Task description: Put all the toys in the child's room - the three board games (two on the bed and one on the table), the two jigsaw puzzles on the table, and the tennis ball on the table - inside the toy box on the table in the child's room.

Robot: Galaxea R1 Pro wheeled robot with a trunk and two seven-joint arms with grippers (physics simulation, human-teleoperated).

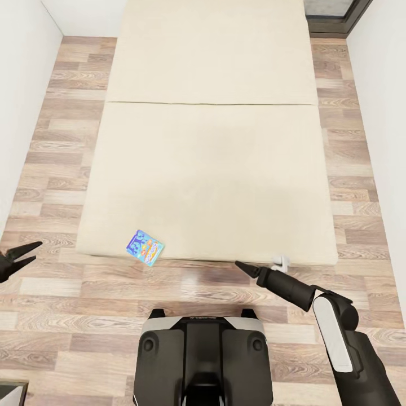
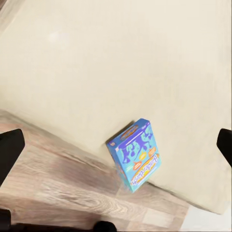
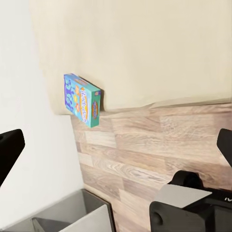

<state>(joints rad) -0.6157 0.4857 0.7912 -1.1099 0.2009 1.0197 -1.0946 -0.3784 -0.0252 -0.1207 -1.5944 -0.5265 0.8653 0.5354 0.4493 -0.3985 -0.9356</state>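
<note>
Lettering on the small blue board game (image 1: 144,247) reads "Balderdash"; blue figures and orange-yellow patches also show on its face. The box lies flat on the bed (image 1: 208,169), at the mattress's near edge toward its left corner, one corner jutting over the wood-plank floor (image 1: 73,304). Its long axis runs slantwise to that edge. In the left wrist view the box (image 2: 136,155) sits between the two dark fingertips (image 2: 9,150), well apart from them. The left gripper (image 1: 17,260) hovers over the floor left of the bed, jaws parted, holding nothing. The right gripper (image 1: 243,267) points at the bed's near edge from an outstretched arm, open and empty. Beside it a small white fitting (image 1: 280,261) sits at the mattress edge.
</note>
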